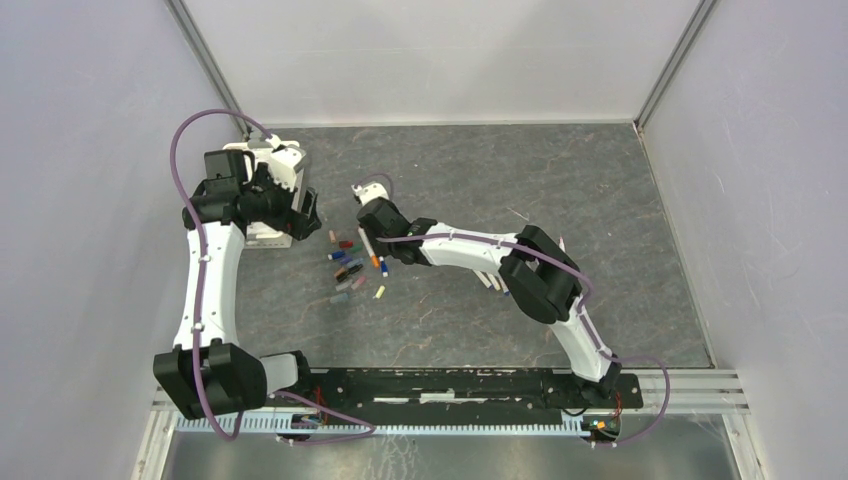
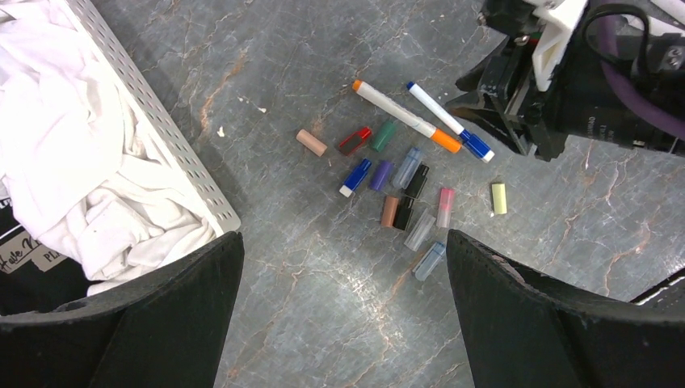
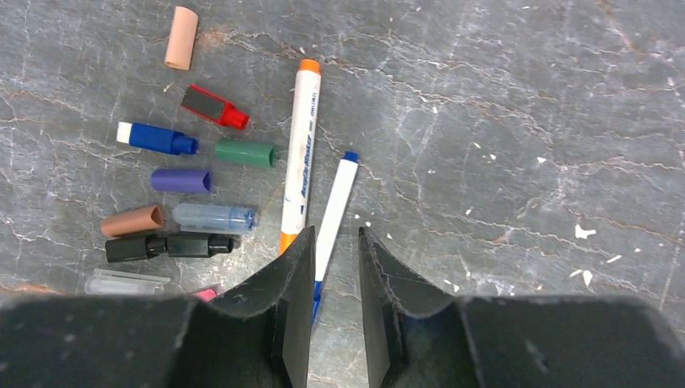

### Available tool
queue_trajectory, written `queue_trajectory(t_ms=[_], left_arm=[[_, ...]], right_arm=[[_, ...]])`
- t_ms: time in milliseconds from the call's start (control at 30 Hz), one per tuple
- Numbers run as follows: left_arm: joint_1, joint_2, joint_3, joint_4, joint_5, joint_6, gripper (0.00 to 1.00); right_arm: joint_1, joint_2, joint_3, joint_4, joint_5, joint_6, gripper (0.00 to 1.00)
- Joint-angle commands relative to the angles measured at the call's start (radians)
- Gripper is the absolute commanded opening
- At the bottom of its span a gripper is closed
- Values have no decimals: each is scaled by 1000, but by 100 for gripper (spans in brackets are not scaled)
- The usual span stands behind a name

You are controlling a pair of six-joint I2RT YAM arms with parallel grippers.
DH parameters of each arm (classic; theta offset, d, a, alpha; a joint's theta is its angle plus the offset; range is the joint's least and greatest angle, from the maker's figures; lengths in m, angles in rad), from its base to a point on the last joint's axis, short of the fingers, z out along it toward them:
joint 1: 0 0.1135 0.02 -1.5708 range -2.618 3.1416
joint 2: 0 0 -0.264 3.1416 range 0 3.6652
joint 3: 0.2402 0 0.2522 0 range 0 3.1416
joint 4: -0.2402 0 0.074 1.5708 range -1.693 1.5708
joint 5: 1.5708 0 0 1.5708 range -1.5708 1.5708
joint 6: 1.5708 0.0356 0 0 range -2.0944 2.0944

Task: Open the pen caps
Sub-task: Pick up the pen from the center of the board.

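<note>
We see the right gripper [image 3: 335,236] low over the table [image 3: 517,121]. Its fingers [image 3: 291,275] are narrowed but not closed, and the gap between them is a little wider than the blue pen [image 3: 337,194] that runs up through it. The pen lies nearer the left finger; we cannot tell whether either finger touches it. Its blue cap [image 2: 478,146] sits on the end under the gripper. Just beside it, nearly parallel, lies the orange pen [image 3: 300,145], with its orange cap [image 2: 445,141] on as well.

The loose caps [image 2: 390,210] lie scattered on the table, left of the pens in the right wrist view. There is a peach cap [image 3: 181,37], a red cap [image 3: 214,107], then blue, green, purple, brown, black and a few clear ones. A yellow cap [image 2: 499,198] lies apart from the rest, near the blue pen's capped end.

The left gripper [image 2: 343,242] hangs above this cluster with its fingers spread wide and nothing between them. Beside it stands the tray [image 2: 165,133], filled with white cloth [image 2: 65,145].
</note>
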Motion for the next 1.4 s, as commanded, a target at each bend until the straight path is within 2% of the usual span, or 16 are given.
queue_trajectory(t_ms=[0, 467, 567, 700, 800, 867, 933, 1067, 1133, 1200, 1367], left_arm=[[5, -27, 2, 21, 0, -23, 100], [5, -26, -6, 12, 12, -17, 100], [6, -31, -8, -7, 78, -29, 100], [4, -47, -52, -21, 173, -36, 100], [1, -43, -95, -43, 244, -29, 99], [2, -42, -123, -62, 287, -16, 93], [0, -49, -145, -63, 322, -16, 92], [0, -75, -172, -64, 410, -37, 100], [-1, -96, -192, -66, 496, -47, 100], [-2, -115, -216, -64, 569, -51, 100], [-9, -153, -216, -45, 614, -90, 100]], right_arm=[[9, 49, 52, 5, -21, 17, 31], [5, 82, 11, -16, 32, 17, 29], [-19, 59, -33, -21, 28, 36, 22], [-82, -65, -208, 95, -44, 100, 6], [-107, -159, -307, 184, -93, 133, 0], [-109, -222, -340, 216, -126, 151, 0], [-109, -280, -378, 280, -152, 176, 0], [-106, -406, -483, 444, -207, 281, 0], [-92, -457, -536, 567, -231, 363, 0], [-59, -495, -550, 635, -208, 401, 0], [25, -553, -562, 751, -116, 463, 0]])
